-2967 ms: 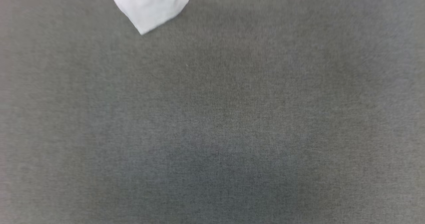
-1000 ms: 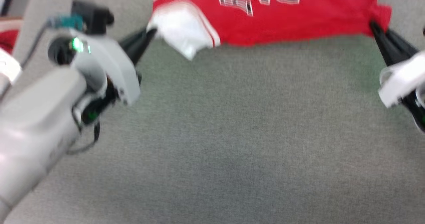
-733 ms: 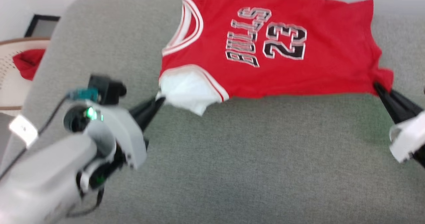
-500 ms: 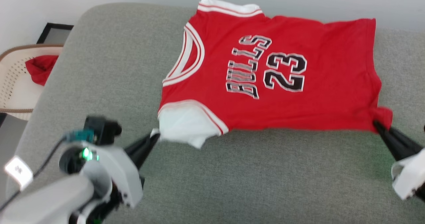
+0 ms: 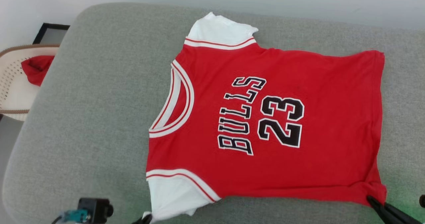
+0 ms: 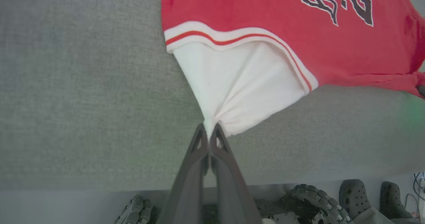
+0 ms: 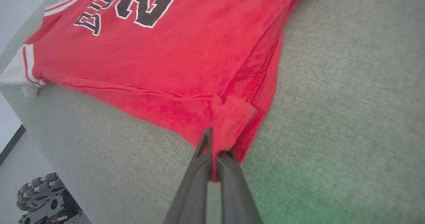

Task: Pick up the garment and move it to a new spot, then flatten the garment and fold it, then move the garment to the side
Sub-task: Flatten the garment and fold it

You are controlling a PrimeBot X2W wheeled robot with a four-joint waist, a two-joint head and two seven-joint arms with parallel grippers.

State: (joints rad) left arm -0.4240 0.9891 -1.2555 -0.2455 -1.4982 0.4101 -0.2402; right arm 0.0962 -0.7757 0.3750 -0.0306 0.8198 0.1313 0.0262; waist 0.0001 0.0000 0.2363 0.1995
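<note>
The garment (image 5: pixel 265 124) is pinched in two spots, so start at the fingers. Your left gripper (image 6: pixel 209 128) has its two fingers pressed together on the tip of the white sleeve nearest the robot. The cloth fans out from that pinch in small folds. Your right gripper (image 7: pixel 215 144) has its fingers pressed together on a little bunch of red cloth at the near corner of the bottom hem.

I think you hold these two corners so you can pull the near side tight and lay the shirt out smooth. With one corner in each gripper, the near side runs almost straight between them.

The rest of the shirt lies on the grey cushion (image 5: pixel 99 101), front side up, so you can see the letters and numbers. Its near side sits close to the cushion's near edge, and the other white sleeve reaches toward the far edge. It covers the middle and right part of the cushion.

The neck hole points to the cushion's left end and the bottom hem points to the right end. So the shirt's long way runs left to right, along the near edge.

Past the left end, a basket (image 5: pixel 10 84) holds a small red cloth (image 5: pixel 35 73). That is a different thing.
</note>
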